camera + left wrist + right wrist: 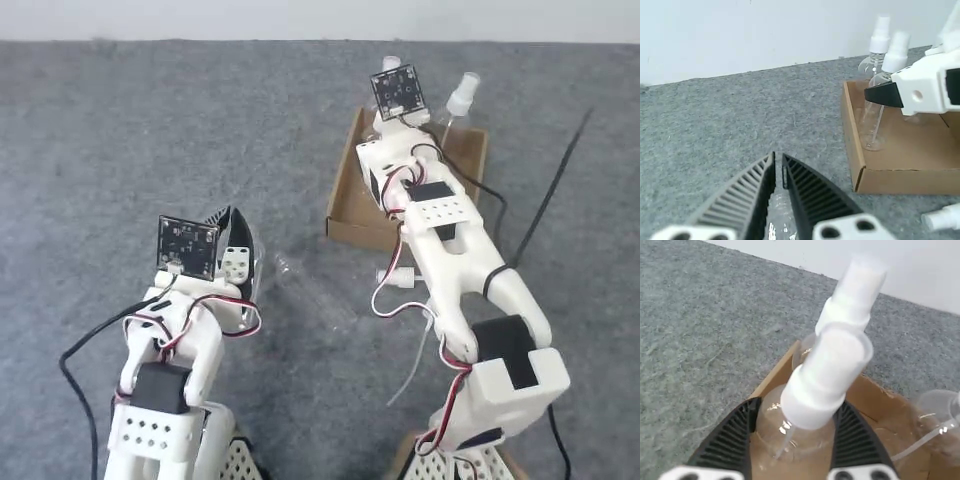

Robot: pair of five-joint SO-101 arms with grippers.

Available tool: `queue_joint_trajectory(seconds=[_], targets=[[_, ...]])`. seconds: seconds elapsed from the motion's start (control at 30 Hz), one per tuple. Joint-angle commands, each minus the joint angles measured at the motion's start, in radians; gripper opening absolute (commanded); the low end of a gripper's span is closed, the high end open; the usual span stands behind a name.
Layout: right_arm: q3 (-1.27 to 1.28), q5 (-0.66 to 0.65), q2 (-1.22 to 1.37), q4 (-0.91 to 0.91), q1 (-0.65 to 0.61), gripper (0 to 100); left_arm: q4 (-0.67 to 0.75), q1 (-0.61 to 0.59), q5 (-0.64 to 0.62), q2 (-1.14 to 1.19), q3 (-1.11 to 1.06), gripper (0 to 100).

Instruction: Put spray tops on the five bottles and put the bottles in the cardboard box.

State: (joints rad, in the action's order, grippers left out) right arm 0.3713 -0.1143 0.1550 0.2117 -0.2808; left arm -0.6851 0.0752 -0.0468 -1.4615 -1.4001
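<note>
My right gripper [796, 412] is shut on the shoulder of a clear bottle [790, 432] with a white spray top [832, 370], held upright in the cardboard box [875, 395] near its wall. Two more capped bottles [875, 125] stand in the box [345, 190]. My left gripper [778, 165] is shut, with nothing seen between its tips, and hovers low over the carpet left of the box. An uncapped clear bottle [310, 295] lies on its side beside the left gripper [230, 225]. A loose spray top [400, 277] lies in front of the box.
Grey carpet covers the table, with free room on its left half. The right arm [450, 240] stretches over the box's near wall. Black cables [550, 190] trail to the right of the box and behind the left arm. A white wall lies beyond the table.
</note>
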Motion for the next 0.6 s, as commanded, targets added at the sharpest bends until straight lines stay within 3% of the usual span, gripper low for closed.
queue_joint_trajectory(seconds=[0.0,0.2,0.4,0.57], targets=[[-0.043,0.006,-0.012,-0.016,-0.008,1.1,0.023,-0.006,-0.008,0.011,0.008,1],[-0.048,0.005,-0.013,0.016,-0.028,2.3,0.023,-0.006,-0.008,0.011,0.008,1],[-0.049,0.005,-0.015,0.048,-0.044,17.9,0.023,-0.006,-0.008,0.011,0.008,1],[-0.049,0.005,-0.015,0.048,-0.044,20.7,0.023,-0.006,-0.008,0.011,0.007,1]])
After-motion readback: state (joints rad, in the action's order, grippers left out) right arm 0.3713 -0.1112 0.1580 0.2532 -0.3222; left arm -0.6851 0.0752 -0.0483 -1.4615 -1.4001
